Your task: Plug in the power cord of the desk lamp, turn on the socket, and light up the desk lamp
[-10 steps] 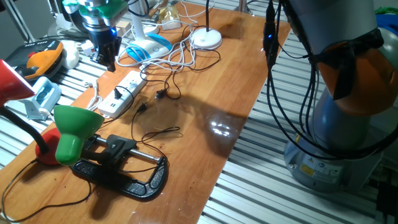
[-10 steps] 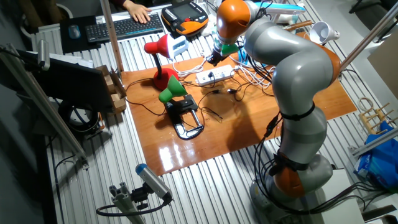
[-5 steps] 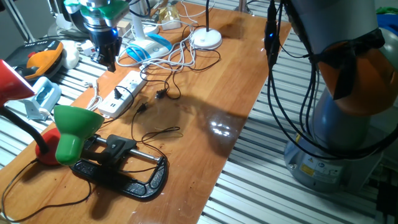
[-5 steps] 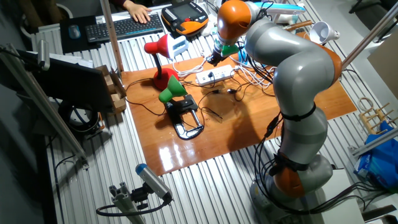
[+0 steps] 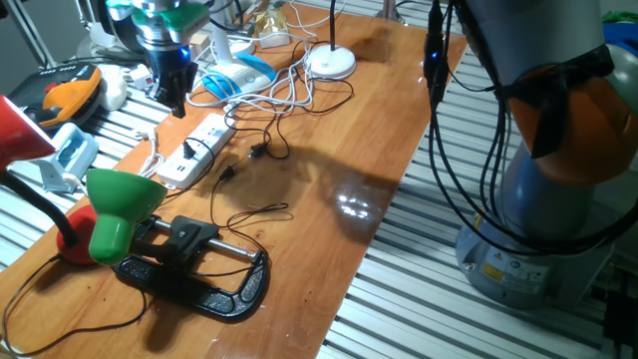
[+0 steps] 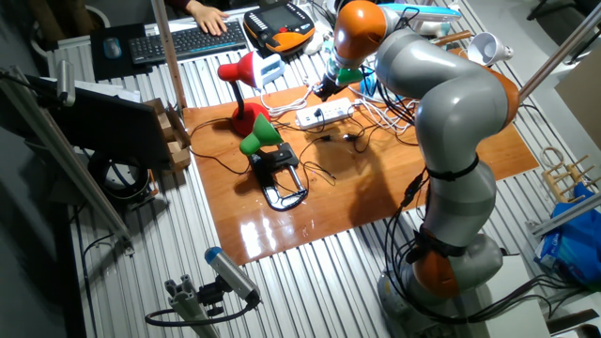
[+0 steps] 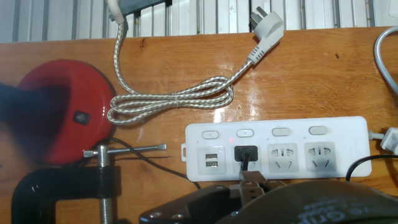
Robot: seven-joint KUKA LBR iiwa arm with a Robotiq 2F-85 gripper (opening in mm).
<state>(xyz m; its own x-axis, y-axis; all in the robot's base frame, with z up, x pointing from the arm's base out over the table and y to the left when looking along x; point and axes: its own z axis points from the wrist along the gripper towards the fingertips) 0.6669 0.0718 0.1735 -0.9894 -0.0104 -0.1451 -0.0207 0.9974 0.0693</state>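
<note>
From one fixed view, the black two-finger gripper [image 5: 176, 95] hangs above the far end of the long white power strip [image 5: 195, 150] on the wooden table [image 5: 339, 150]; a green lamp shade [image 5: 120, 204] sits over a black C-clamp [image 5: 199, 274]. From the other fixed view, the gripper is seen above the power strip. In the hand view, a black plug [image 7: 245, 154] sits in the strip beside a red round lamp base [image 7: 62, 109]; the fingers are shut.
</note>
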